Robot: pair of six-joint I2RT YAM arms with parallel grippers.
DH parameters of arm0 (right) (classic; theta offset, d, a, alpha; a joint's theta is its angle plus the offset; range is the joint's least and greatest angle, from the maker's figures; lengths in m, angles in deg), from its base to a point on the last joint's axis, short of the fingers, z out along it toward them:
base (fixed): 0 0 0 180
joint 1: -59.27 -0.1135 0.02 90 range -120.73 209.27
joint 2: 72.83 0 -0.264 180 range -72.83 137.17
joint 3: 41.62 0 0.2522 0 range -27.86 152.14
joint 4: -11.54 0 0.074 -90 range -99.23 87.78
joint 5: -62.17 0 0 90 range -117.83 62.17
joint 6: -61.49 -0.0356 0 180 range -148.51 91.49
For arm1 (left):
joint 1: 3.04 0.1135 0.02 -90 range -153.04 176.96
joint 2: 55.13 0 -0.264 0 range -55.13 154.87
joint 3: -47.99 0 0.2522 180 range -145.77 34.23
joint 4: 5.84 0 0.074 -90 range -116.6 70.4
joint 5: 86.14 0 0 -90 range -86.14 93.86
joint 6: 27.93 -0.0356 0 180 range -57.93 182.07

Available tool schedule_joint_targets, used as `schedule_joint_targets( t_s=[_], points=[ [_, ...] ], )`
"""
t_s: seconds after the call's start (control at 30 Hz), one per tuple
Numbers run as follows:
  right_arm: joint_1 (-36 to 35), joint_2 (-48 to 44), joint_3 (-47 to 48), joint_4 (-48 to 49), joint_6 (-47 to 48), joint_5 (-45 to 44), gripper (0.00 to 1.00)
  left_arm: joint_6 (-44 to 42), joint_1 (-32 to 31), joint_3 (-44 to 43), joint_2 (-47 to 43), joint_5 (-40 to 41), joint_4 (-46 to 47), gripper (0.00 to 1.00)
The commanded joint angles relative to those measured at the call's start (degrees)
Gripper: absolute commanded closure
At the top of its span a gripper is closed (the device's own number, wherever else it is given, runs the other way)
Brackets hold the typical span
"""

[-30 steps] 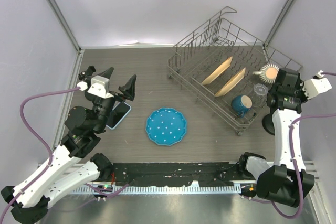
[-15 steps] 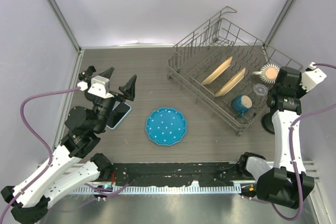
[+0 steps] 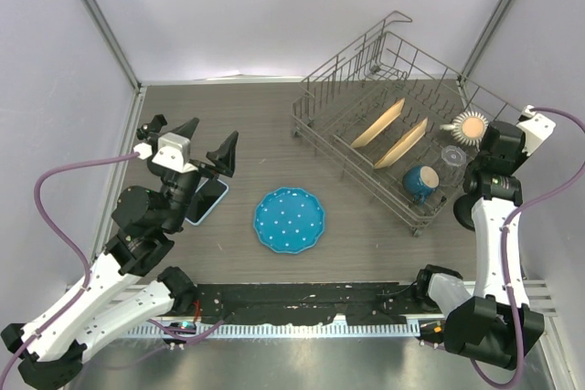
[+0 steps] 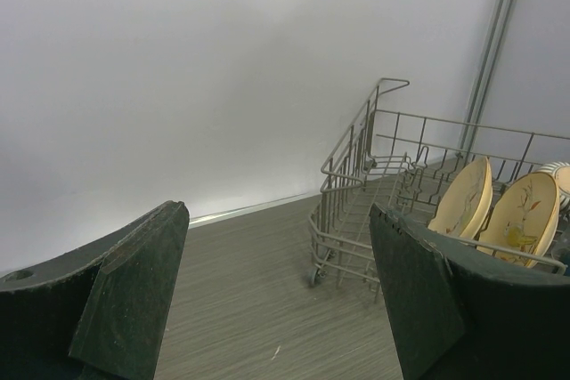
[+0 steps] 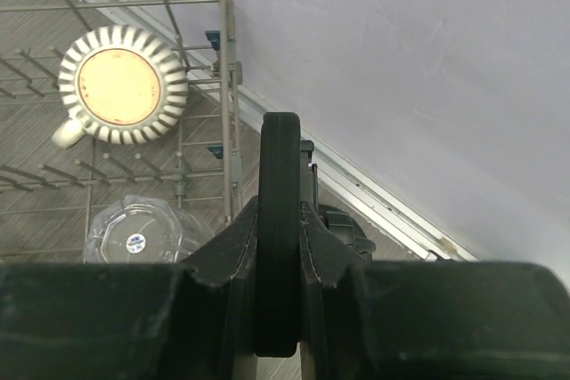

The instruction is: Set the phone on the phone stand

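Left wrist view: my L pincer [image 4: 276, 246] gapes wide, nothing betw. its fingers [image 4: 134, 291]; dish rack [image 4: 356, 220] beyond. Top view: phone [image 3: 213, 200] lies flat on surface [image 3: 265, 134], partly under that arm. R pincer [image 5: 279, 220] is clamped on a thin black piece [image 5: 279, 149], upright; I can't tell what it is. Blue plate [image 3: 290, 219] sits beside the phone, not touching.
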Motion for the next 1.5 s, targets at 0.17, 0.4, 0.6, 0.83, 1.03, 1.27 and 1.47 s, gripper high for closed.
schedule_joint_targets(
  t_s=[0.17,0.4,0.6,0.83,1.03,1.27,1.47],
  points=[
    [1.90,-0.53,2.70,10.24,3.61,1.94,1.00,-1.21,-0.73,-1.57,-0.92,0.17,1.08,0.13],
    [2.08,-0.97,0.95,11.12,4.40,0.62,0.93,-1.39,-0.99,-1.31,-1.45,0.52,1.43,0.13],
    [2.08,-1.06,0.51,11.12,3.53,0.71,0.65,-1.56,-1.17,-1.22,-1.53,0.43,1.43,0.13],
    [2.08,-1.94,2.00,8.41,2.39,-1.40,0.31,-1.56,-1.17,-1.04,-1.53,0.61,1.70,0.10],
    [2.08,-2.29,8.15,3.22,0.80,-2.45,0.22,-1.56,-1.17,-1.04,-1.18,0.61,1.61,0.07],
    [0.94,-3.61,16.66,-0.48,2.29,-1.85,0.21,-1.65,-1.26,-0.96,-0.48,1.40,1.78,0.03],
    [-19.59,1.39,24.49,-2.07,7.64,-7.16,0.21,-2.26,-1.17,-0.78,0.66,2.45,1.96,0.02]
  ],
)
